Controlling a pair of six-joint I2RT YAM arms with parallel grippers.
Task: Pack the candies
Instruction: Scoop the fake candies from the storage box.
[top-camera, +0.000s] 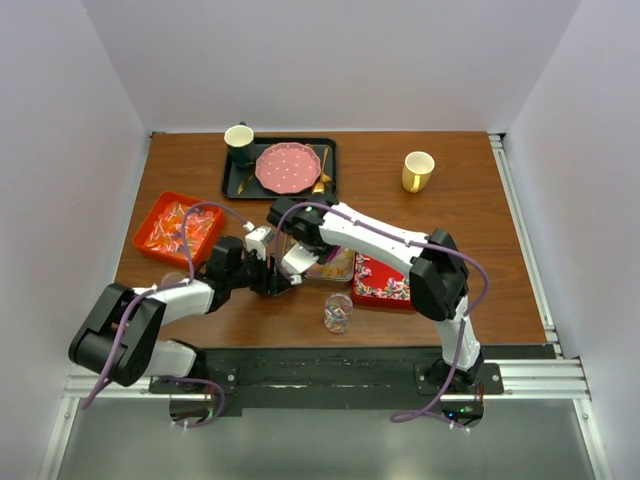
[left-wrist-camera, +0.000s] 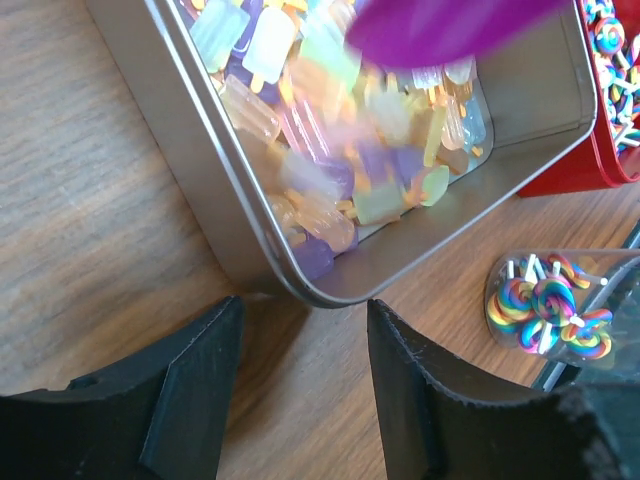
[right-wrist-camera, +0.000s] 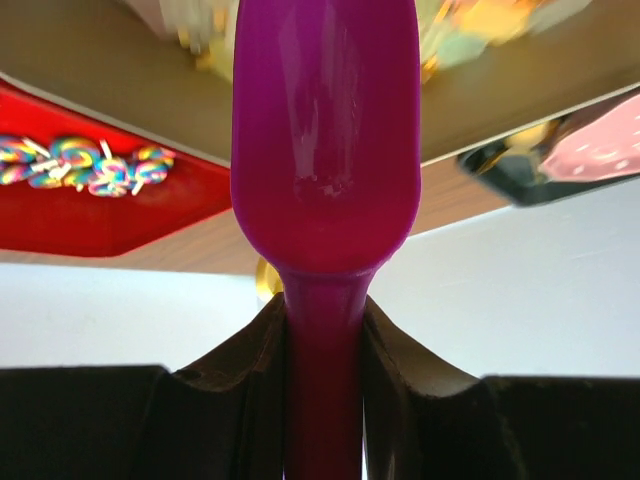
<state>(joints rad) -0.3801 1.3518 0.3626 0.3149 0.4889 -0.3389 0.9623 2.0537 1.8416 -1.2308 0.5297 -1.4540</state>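
Orange candies (top-camera: 180, 232) fill the left red tray (top-camera: 146, 228); a yellow mug (top-camera: 418, 171) stands apart.

Pastel gummies (left-wrist-camera: 330, 150) heaped in metal tin (left-wrist-camera: 200, 170), rainbow swirls (left-wrist-camera: 548, 315) in clear cup (left-wrist-camera: 580, 257), orange pieces (top-camera: 180, 230) in red tray (top-camera: 148, 220)

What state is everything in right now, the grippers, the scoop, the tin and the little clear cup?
metal tin: open-topped, partly full of pastel candies.
purple scoop: held over the metal tin.
right gripper: shut on the purple scoop's handle.
left gripper: open, empty, beside the metal tin's corner.
clear cup: upright, a few swirl candies inside.
yellow mug: upright.
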